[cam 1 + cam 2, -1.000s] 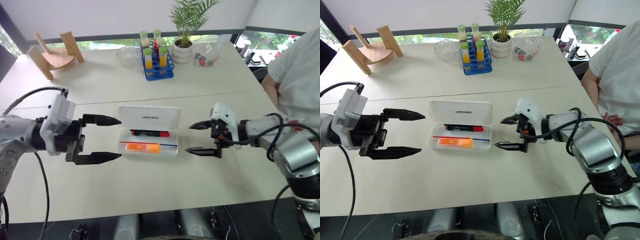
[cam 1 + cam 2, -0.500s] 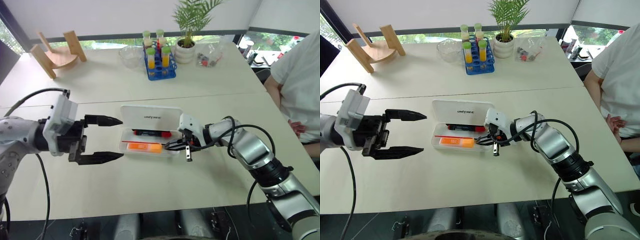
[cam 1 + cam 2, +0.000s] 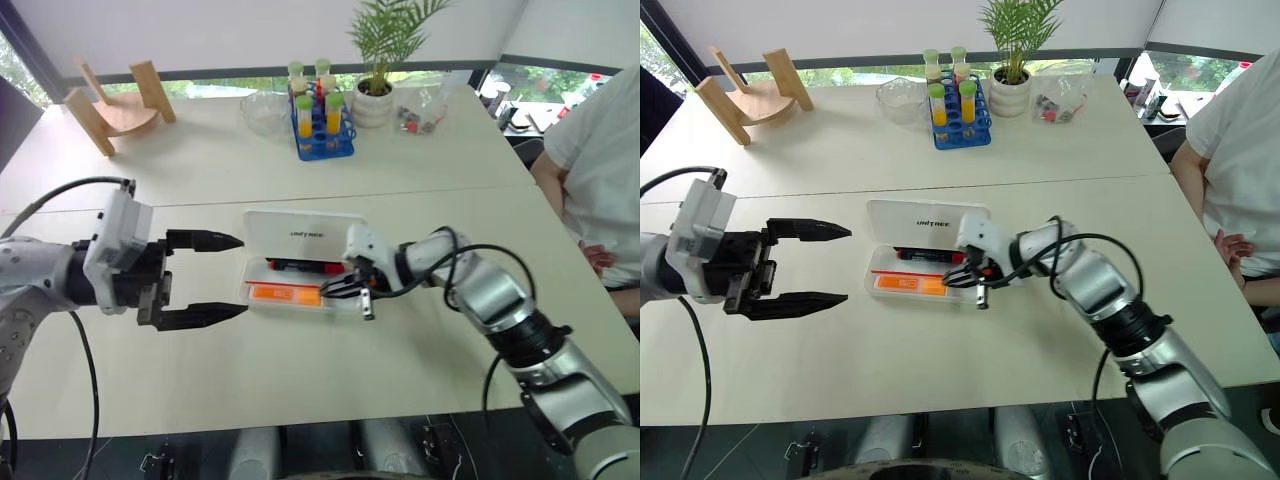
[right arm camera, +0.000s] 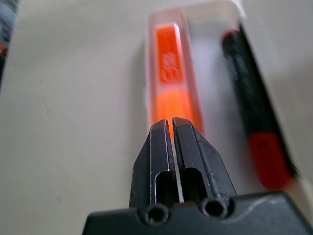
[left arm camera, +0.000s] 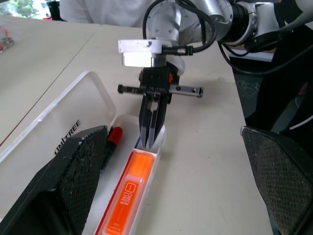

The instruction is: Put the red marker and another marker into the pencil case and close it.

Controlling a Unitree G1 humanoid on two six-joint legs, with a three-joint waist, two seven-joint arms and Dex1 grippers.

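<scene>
The pencil case (image 3: pixel 304 236) lies open on the table, its white lid tilted up at the back. In its tray the red marker (image 3: pixel 300 266) lies at the back and the thick orange marker (image 3: pixel 285 294) at the front. My right gripper (image 3: pixel 326 289) is shut with nothing in it. Its tips sit at the tray's right end, right over the end of the orange marker (image 4: pixel 168 63), beside the red marker (image 4: pixel 254 117). My left gripper (image 3: pixel 240 276) hangs open just left of the case, level with it, and touches nothing.
At the back stand a wooden stand (image 3: pixel 110 105), a glass bowl (image 3: pixel 262 112), a blue rack of tubes (image 3: pixel 318 125), a potted plant (image 3: pixel 370 95) and a clear bag (image 3: pixel 420 110). A person in a white shirt (image 3: pixel 600 150) sits at the table's right edge.
My right gripper, open and right of the case a second ago, has shut and moved left and down to the tray's right end. The left gripper has stayed put.
</scene>
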